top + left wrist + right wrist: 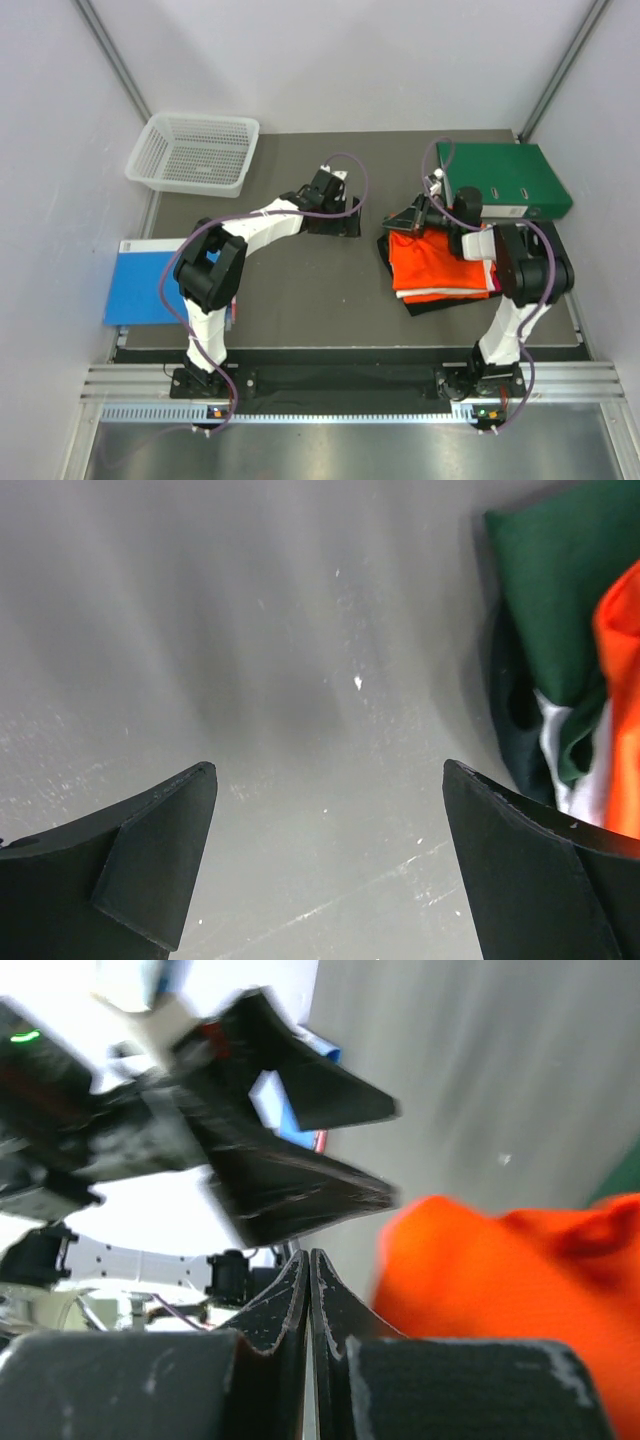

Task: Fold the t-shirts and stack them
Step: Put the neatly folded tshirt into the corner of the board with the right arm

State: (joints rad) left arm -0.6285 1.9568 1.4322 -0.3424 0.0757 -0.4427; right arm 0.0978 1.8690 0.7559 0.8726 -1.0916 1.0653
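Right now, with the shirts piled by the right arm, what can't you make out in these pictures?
Top view: the orange folded t-shirt covers whatever lies beneath it, so the number of layers is hidden.
Right wrist view: the left hand is blurred, but the shut right gripper plainly pinches no cloth.
Left wrist view: the green and white cloth is cut off by the right edge.

The right hand (pixel 309 1265) has its fingers pressed together just beside an orange t-shirt (pixel 500 1290) on the grey tabletop (pixel 500 1060). The blurred left hand (pixel 385 1153) is beyond.
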